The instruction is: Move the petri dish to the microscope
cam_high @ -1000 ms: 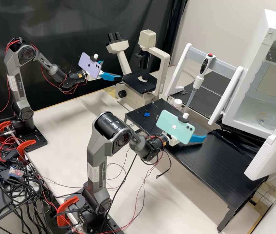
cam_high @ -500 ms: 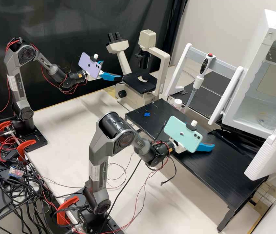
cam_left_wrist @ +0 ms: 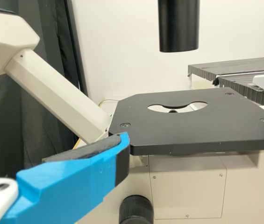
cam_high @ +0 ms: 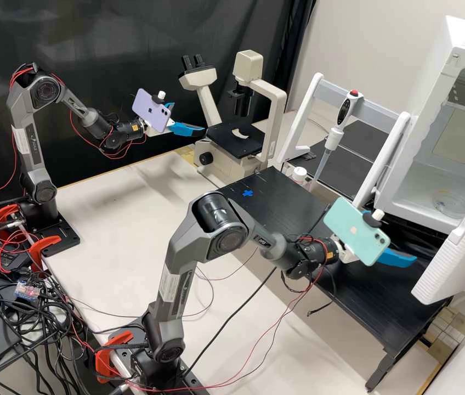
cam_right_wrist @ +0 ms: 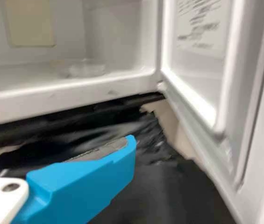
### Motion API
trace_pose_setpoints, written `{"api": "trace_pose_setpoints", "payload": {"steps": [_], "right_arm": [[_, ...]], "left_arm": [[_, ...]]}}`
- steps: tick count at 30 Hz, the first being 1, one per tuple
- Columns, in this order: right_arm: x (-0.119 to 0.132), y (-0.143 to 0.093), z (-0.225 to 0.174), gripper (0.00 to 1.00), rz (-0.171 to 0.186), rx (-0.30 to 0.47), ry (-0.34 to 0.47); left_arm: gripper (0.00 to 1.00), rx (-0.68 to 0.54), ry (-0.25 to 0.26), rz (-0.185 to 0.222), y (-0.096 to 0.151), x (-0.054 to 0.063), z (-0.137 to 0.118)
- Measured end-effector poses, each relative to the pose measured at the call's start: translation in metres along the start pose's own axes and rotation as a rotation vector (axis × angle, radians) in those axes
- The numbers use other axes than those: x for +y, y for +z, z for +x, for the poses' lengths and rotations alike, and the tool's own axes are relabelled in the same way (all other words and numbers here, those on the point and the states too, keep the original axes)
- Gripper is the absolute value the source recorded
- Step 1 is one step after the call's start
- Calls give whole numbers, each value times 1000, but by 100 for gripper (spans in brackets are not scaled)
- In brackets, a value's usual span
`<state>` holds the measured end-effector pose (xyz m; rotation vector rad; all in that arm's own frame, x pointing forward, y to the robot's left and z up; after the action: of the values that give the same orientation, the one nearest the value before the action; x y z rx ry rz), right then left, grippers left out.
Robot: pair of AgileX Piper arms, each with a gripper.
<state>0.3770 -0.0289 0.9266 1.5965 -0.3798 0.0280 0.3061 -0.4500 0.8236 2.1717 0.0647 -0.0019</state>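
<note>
The clear petri dish (cam_high: 448, 203) lies on the floor of the white open-fronted chamber; in the right wrist view, the petri dish (cam_right_wrist: 87, 69) is inside, beyond the lip. My right gripper (cam_high: 394, 241) is open in front of the opening, below it; in the right wrist view, the right gripper (cam_right_wrist: 131, 139) has a bare pad and does not touch the dish. My left gripper (cam_high: 190, 116) stands open left of the microscope (cam_high: 277, 104); in the left wrist view, the left gripper (cam_left_wrist: 124, 138) is beside the black stage (cam_left_wrist: 202, 128), whose opening holds no dish.
The chamber's door (cam_high: 457, 258) stands open to the right of the right gripper, close by in the right wrist view. A black raised platform (cam_high: 304, 219) lies below. A pipette (cam_high: 333, 137) hangs on a white stand, with a white-capped bottle (cam_high: 299, 175) near its tip.
My right arm has moved right in the high view, over the platform and closer to the chamber. The left arm and the dish have kept their places.
</note>
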Motion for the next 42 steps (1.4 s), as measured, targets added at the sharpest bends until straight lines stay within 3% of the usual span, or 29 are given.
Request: {"api": "trace_pose_setpoints", "payload": {"steps": [5,12,22,29,32,34,35,42], "right_arm": [[10,-9,35,100,-45,-22,28],[23,-19,75,100,-37,-68,76],[30,-48,108,100,-65,-33,85],[17,-63,129,100,-82,-36,62],[5,-62,139,100,-83,-62,24],[-3,-59,146,100,-102,-77,0],[-7,-57,149,100,-92,-89,-7],[-17,-51,166,100,-111,-144,-8]], "left_arm": [[100,0,0,0,0,0,0],[100,0,0,0,0,0,0],[100,0,0,0,0,0,0],[100,0,0,0,0,0,0],[100,0,0,0,0,0,0],[100,0,0,0,0,0,0],[100,0,0,0,0,0,0],[100,0,0,0,0,0,0]]}}
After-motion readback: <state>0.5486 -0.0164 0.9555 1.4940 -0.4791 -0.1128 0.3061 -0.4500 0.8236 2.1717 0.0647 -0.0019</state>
